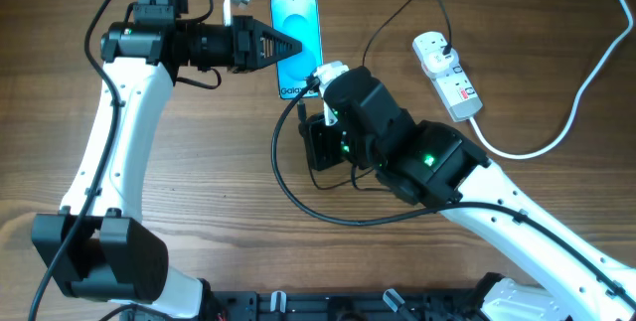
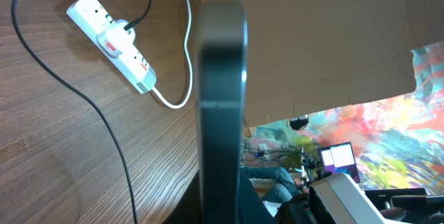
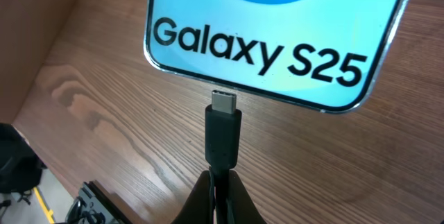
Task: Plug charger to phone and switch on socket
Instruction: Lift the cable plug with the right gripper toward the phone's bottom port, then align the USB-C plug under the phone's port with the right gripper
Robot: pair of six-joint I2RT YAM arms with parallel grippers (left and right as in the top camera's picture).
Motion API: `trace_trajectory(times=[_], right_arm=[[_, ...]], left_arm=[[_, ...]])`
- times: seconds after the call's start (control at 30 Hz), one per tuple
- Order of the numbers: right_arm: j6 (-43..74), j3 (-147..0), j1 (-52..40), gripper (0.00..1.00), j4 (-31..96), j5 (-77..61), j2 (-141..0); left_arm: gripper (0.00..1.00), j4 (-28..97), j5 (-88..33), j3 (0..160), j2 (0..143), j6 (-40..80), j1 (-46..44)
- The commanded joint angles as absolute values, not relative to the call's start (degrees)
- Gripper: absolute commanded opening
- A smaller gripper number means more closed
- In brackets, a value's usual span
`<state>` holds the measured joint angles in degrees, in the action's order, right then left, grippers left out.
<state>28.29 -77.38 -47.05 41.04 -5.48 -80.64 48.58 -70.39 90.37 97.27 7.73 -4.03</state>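
The phone [image 1: 301, 25] has a cyan screen and is held up above the table. My left gripper [image 1: 281, 50] is shut on its left side; in the left wrist view the phone [image 2: 222, 92] shows edge-on between the jaws. My right gripper [image 3: 222, 193] is shut on the charger's black plug [image 3: 223, 137]. The plug's metal tip sits just below the phone's short edge [image 3: 277, 37], which reads "Galaxy S25". Overhead, the right gripper [image 1: 318, 84] is at the phone's near end. The socket [image 1: 449, 75] lies to the right, with the white adapter [image 1: 438, 55] plugged in.
The thin black cable [image 1: 286, 184] loops on the table left of the right arm, and another stretch arcs from the adapter towards the phone. The thick white cord [image 1: 556, 132] curves off to the far right. The socket also shows in the left wrist view [image 2: 114, 40].
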Motion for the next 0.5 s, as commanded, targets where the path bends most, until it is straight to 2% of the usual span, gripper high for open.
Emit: trace_trajectory(times=[0.0, 0.47], right_arm=[[28.6, -77.8, -46.6, 0.04, 40.8, -4.7, -80.9], [30.0, -77.8, -46.6, 0.05, 42.1, -3.5, -80.9]], left_arm=[[0.04, 48.4, -72.6, 90.8, 97.0, 6.2, -3.9], [0.04, 48.3, -72.6, 90.8, 97.0, 6.2, -3.9]])
